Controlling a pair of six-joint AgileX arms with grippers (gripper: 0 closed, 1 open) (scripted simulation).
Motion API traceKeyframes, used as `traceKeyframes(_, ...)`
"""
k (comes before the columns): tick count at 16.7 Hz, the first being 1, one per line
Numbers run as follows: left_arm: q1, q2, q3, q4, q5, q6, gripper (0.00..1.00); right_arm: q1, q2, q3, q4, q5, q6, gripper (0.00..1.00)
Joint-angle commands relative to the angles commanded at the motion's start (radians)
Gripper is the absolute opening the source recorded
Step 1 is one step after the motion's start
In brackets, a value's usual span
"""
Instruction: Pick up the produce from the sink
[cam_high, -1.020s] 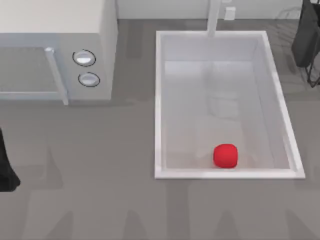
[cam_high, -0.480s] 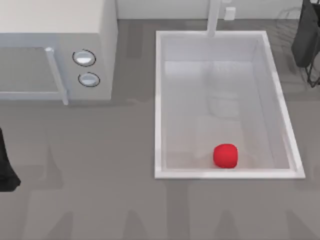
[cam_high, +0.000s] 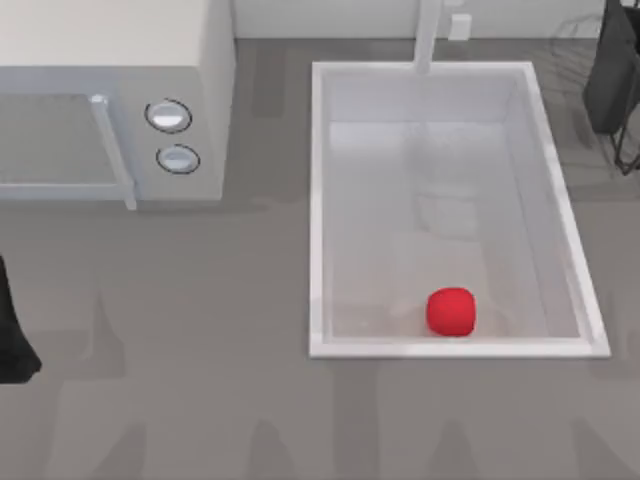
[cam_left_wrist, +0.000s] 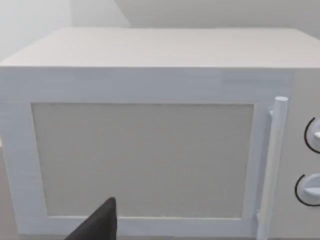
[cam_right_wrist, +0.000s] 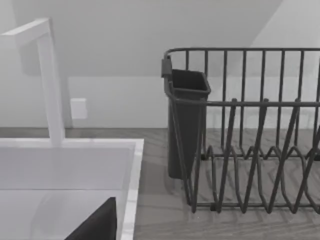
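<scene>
while the produce (cam_high: 451, 311) lies in the sink (cam_high: 316, 200), either hand's grip state is unclear.

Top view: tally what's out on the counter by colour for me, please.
Red: 1, the produce lying in the sink.
White: 3, the sink, the microwave and the faucet.
Dark: 1, the dish rack at the right edge.
Total: 5.

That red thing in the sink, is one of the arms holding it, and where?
No. The produce lies alone on the floor of the sink, near its front wall. Nothing touches it; the left arm sits at the table's left edge, the right at the far right.
</scene>
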Motion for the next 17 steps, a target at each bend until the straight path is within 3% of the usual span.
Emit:
traceKeyframes(9, 0.000, 0.000, 0.000, 0.000, 0.000, 0.000, 1.00, 0.009, 0.031, 0.030, -0.020, 0.000, 0.009, 1.00)
traceKeyframes(17, 0.000, 0.000, 0.000, 0.000, 0.000, 0.000, 1.00, 0.140, 0.561, 0.473, -0.312, 0.001, 0.146, 1.00)
